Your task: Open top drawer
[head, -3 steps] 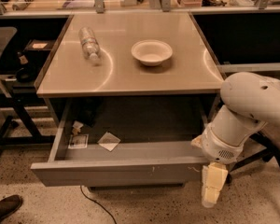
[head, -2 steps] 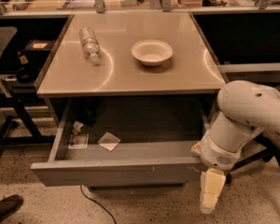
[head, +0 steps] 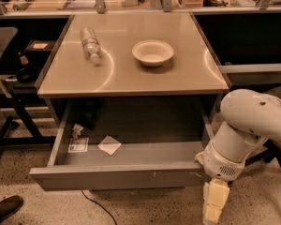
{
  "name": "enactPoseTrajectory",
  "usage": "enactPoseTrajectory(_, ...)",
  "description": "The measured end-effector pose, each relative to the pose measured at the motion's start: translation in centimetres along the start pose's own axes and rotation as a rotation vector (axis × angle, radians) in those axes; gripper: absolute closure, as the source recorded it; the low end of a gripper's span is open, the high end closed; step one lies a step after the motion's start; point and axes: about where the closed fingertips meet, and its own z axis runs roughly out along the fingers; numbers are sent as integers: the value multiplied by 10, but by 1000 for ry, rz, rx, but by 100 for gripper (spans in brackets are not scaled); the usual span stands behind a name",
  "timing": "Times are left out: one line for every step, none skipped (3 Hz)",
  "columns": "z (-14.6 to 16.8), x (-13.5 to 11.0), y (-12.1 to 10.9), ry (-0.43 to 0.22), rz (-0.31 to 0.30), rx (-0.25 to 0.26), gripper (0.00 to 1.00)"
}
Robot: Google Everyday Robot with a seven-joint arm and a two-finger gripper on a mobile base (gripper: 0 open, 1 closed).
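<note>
The top drawer [head: 117,176] is a wide grey handle-less drawer under the tabletop. It stands pulled far out toward me, and its front panel has small white scuffs near the right end. My gripper [head: 214,204] is cream-coloured. It hangs below the white arm [head: 246,135] at the drawer's front right corner, lower than the front panel and close to the floor. The arm's wrist touches or sits right beside the drawer's right end. No other drawers are visible.
A beige table [head: 131,76] carries a lying clear plastic bottle [head: 90,43] and a white bowl [head: 152,52]. Inside the drawer lie a folded white paper [head: 109,145], a label card [head: 77,145] and a dark object [head: 86,114]. A cable [head: 96,205] runs over the speckled floor, and a shoe [head: 4,209] is at bottom left.
My gripper and wrist have sunk a little lower at the drawer's right front corner. The drawer has come a little further open.
</note>
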Motion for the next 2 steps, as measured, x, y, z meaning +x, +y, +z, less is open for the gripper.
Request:
enactPoseTrajectory(-12,11,31,-7,33,-19,0)
enactPoseTrajectory(-12,11,31,-7,33,-19,0)
